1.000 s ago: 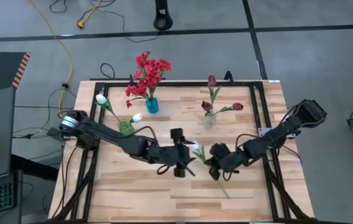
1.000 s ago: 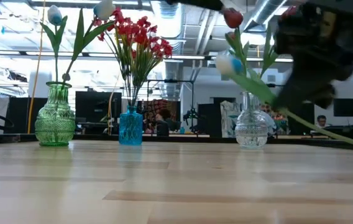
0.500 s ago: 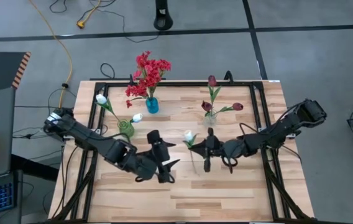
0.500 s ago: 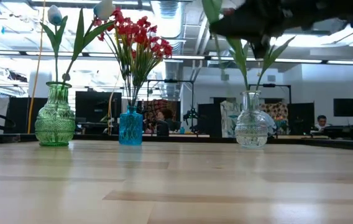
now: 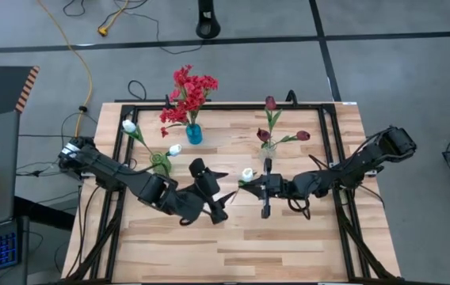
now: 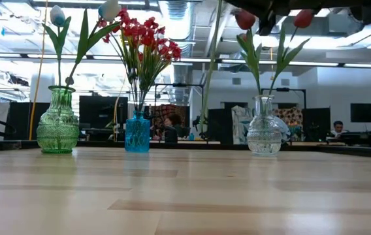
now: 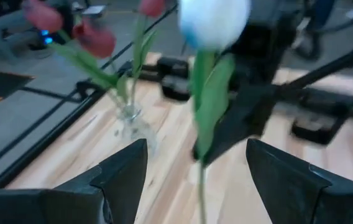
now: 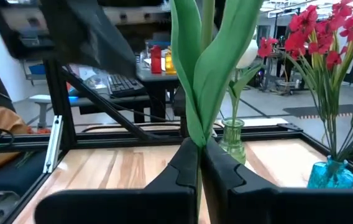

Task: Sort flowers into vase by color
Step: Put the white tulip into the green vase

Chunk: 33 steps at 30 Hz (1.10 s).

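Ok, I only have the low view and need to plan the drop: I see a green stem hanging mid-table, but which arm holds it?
Observer: The right hand, shut on the stem at the base of its leaves.
Operator: What colour is the blossom?
Observer: White. It is a white tulip, nearer the clear vase than the green vase.
Operator: And the left hand?
Observer: The left hand is open, facing the tulip, with a gap between them from above.
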Each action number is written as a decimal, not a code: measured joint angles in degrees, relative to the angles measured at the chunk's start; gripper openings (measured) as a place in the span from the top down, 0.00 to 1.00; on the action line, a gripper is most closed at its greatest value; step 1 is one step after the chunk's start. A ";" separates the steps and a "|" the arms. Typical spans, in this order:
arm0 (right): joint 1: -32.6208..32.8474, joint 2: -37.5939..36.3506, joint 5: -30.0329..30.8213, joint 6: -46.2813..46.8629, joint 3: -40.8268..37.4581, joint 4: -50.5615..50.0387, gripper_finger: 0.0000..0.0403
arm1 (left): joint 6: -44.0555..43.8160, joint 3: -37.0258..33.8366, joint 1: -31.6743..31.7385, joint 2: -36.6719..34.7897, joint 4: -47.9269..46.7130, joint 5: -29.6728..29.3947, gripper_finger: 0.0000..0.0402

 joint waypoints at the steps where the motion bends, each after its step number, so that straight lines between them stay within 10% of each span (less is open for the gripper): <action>1: -0.02 0.00 0.02 -0.05 0.00 0.00 0.92 | 0.73 0.00 0.40 0.00 1.49 1.07 0.35; 21: -1.17 0.00 -1.00 -2.28 2.49 4.58 0.91 | 9.69 0.00 4.99 0.02 10.04 10.72 0.37; 33: -1.06 0.00 -1.49 -4.07 4.85 2.92 0.91 | 9.97 0.00 5.42 0.02 10.17 9.53 0.73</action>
